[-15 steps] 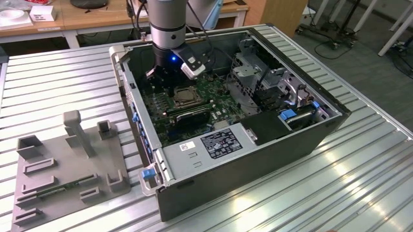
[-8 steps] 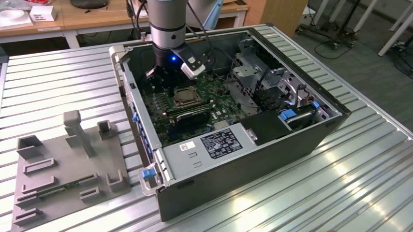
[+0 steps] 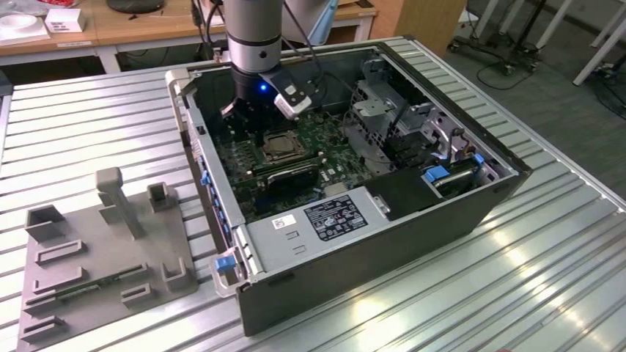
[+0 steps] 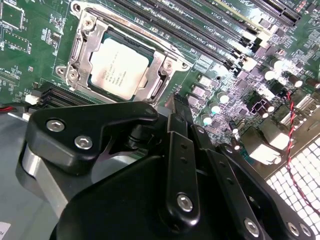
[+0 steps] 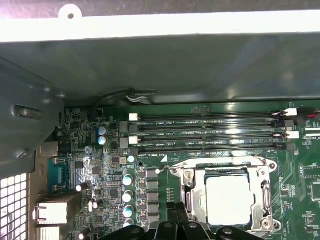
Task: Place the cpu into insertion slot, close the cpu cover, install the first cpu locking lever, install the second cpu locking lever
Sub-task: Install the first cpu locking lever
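The cpu sits in its socket with the cover lying flat around it. In the exterior view it lies at about five o'clock from the gripper, just beside it. The gripper looks pinched together and holds nothing.

cpu within the flat cpu cover window

The exterior view looks down from afar; both wrist views closely share the cpu.
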Robot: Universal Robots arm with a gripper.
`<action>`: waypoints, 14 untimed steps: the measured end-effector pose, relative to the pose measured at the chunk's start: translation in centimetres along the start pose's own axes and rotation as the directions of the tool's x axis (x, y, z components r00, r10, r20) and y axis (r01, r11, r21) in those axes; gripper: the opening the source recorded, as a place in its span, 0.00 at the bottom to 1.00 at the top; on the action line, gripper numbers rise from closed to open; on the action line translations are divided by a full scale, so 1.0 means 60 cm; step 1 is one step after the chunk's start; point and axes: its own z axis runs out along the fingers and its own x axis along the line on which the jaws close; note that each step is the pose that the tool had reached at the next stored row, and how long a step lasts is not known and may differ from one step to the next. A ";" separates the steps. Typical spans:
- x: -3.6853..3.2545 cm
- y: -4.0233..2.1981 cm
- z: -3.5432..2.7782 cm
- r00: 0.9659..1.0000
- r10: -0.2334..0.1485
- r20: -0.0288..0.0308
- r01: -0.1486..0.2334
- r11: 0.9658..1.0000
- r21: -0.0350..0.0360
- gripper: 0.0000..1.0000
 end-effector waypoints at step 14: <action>0.013 0.000 -0.003 1.000 0.000 0.004 0.000 1.000 0.000 0.11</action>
